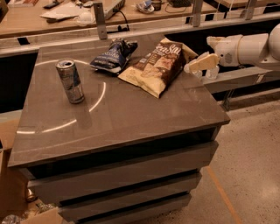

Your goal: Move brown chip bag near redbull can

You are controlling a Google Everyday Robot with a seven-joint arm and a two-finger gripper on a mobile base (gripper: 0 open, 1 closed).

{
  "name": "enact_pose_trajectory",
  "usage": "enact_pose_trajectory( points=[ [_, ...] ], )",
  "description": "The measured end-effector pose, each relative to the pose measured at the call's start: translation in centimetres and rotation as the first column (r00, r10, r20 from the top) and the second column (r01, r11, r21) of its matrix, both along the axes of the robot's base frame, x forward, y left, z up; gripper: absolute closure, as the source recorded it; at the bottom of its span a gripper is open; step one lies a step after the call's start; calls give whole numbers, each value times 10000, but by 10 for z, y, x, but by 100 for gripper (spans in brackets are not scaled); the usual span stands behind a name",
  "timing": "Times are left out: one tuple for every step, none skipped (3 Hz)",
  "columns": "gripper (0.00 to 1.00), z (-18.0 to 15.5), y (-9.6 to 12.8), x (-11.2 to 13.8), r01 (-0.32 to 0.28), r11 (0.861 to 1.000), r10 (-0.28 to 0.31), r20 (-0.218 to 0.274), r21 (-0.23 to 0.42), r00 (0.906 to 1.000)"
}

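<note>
The brown chip bag [156, 66] lies flat on the back right part of the grey table top [131, 113], dark brown and tan with white lettering. The redbull can [70, 81] stands upright at the left of the table, well apart from the bag. My gripper [197, 64] reaches in from the right on a white arm [249, 48]. It hovers just off the bag's right edge, at the table's right side, and holds nothing.
A small dark-blue snack bag [113, 55] lies just left of the brown bag, at the back of the table. A rail and a wooden bench with clutter [65, 11] run behind. A cardboard box [11, 183] sits on the floor at left.
</note>
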State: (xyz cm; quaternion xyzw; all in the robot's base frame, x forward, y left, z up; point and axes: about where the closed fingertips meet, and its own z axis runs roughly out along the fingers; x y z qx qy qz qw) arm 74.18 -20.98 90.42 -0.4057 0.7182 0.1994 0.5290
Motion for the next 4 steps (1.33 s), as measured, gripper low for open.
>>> enact_pose_trajectory(
  points=[
    [0, -13, 6, 9, -33, 10000, 33, -81, 37, 10000],
    [0, -20, 8, 21, -76, 10000, 76, -97, 52, 9999],
    [18, -23, 12, 34, -130, 9999, 131, -49, 72, 9999],
    [42, -28, 19, 44, -378, 9992, 379, -85, 139, 9992]
  ],
)
